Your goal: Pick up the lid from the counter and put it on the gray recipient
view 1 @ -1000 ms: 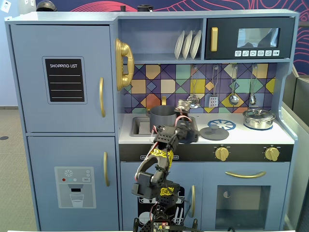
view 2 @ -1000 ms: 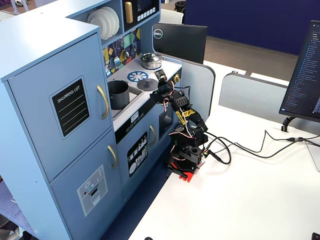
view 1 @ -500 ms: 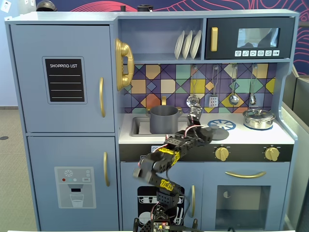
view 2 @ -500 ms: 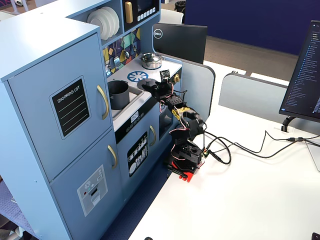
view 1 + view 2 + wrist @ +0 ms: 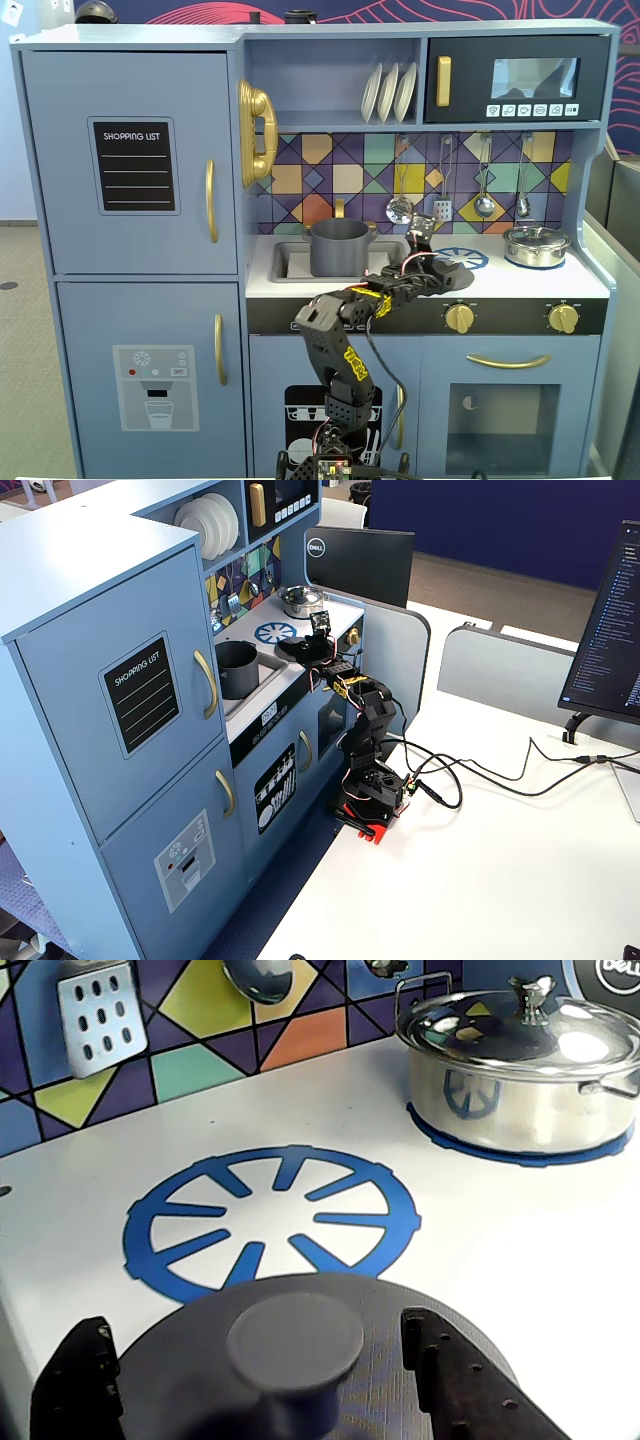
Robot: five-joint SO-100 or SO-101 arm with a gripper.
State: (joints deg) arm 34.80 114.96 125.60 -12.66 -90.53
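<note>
Filling the bottom of the wrist view: lid [image 5: 300, 1360], lying flat on the white counter [image 5: 520, 1250], knob up. Straddling it, claw [image 5: 270, 1360] spread wide, one finger [image 5: 75, 1375] at lower left, the other at lower right. Sitting beyond, mid-frame: blue burner ring [image 5: 270, 1215]. Standing farther off, upper right: steel pot [image 5: 520, 1070]. Resting left of centre in a fixed view: gray pot [image 5: 340, 248].

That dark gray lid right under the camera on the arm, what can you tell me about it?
The lid is a round, flat, matte dark-gray disc with a short round knob at its centre; it looks like plastic. In the wrist view it lies flat on the white counter, just in front of the blue burner ring, its far edge overlapping that ring. The pincer straddles it with a black finger on each side of the knob. Whether they touch it is unclear.
</note>
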